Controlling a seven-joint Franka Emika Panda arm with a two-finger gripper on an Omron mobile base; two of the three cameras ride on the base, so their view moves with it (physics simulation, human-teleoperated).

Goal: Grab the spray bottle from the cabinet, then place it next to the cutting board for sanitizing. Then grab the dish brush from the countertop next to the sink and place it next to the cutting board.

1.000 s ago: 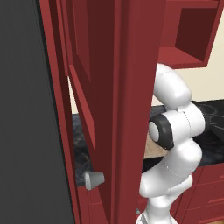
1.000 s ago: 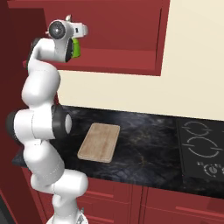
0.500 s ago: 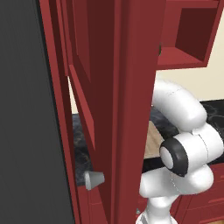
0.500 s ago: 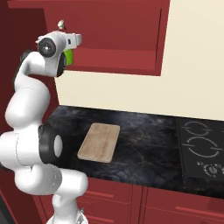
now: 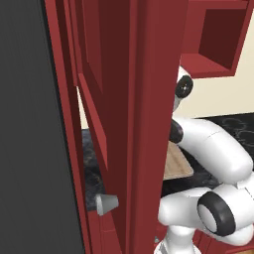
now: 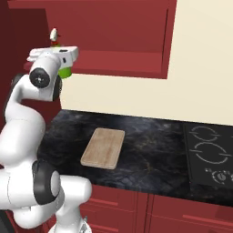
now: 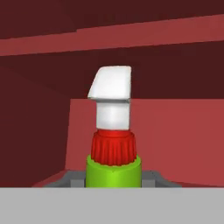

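A dark red kitchen: the cabinet (image 6: 113,50) hangs open above a black veined countertop (image 6: 150,154), with its panelled door (image 5: 134,124) swung wide across the left base view.

The spray bottle (image 7: 113,144) sits in the gripper (image 6: 63,57), whose jaws are closed on its green body; the hand view looks straight at the red collar and white nozzle between them. In the right base view the green body pokes out beside the hand, up at the level of the cabinet's lower shelf edge, near its left end and well above the counter.

So, judging from this, step 1 is half done: the bottle is grasped and appears to be at or just outside the cabinet mouth, not yet carried down. The cutting board (image 6: 103,148) lies flat on the countertop, with nothing beside it. Left to do: lower the bottle next to the board, release it, then fetch the dish brush.
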